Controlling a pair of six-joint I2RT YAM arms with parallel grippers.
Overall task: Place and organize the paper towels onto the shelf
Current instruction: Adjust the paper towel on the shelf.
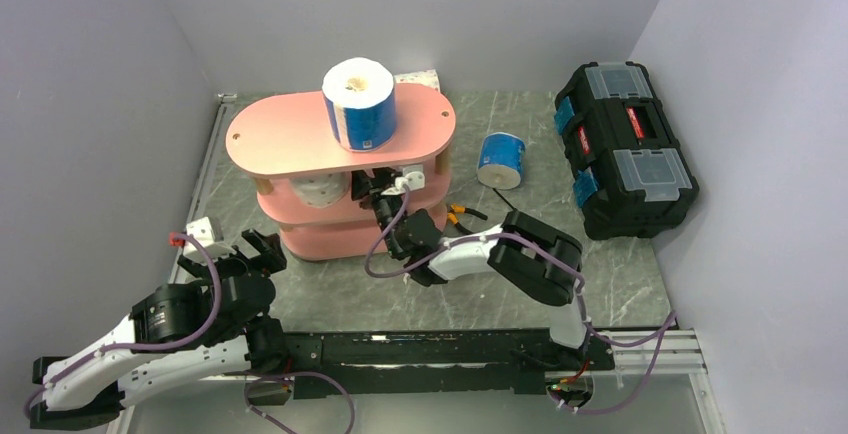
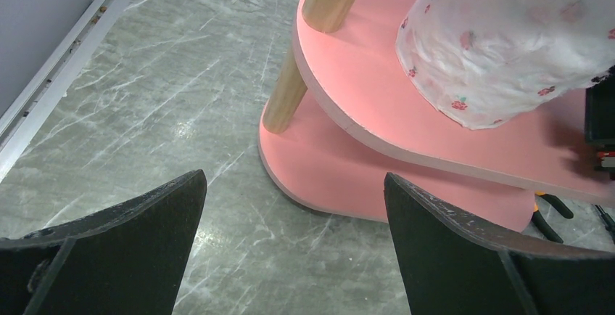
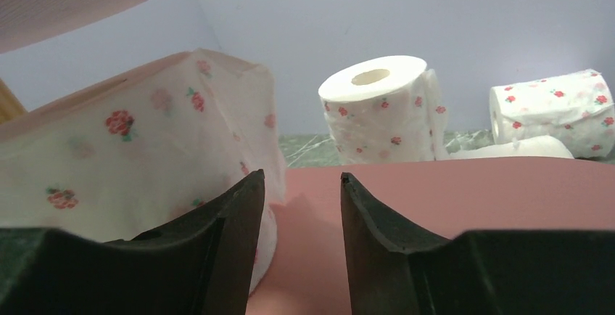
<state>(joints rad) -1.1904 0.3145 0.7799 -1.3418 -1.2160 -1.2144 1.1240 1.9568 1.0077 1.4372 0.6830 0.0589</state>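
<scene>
The pink three-tier shelf (image 1: pixel 290 139) stands mid-table. A blue-wrapped paper towel roll (image 1: pixel 358 104) stands upright on its top board. A speckled roll (image 1: pixel 318 191) lies on the middle board (image 3: pixel 471 191), squashed and tilted (image 3: pixel 145 148). My right gripper (image 1: pixel 377 186) reaches into that tier; it is open (image 3: pixel 299 181), its left finger beside the roll, only pink board in the gap. My left gripper (image 1: pixel 262 249) is wide open (image 2: pixel 294 177) over the floor by the shelf's left end (image 2: pixel 362 90), near the same roll (image 2: pixel 508 46).
A second blue roll (image 1: pixel 500 159) lies on the table right of the shelf. Behind the shelf sit more speckled rolls, one upright (image 3: pixel 377 112) and one on its side (image 3: pixel 558 108). A black toolbox (image 1: pixel 625 149) stands at the right wall.
</scene>
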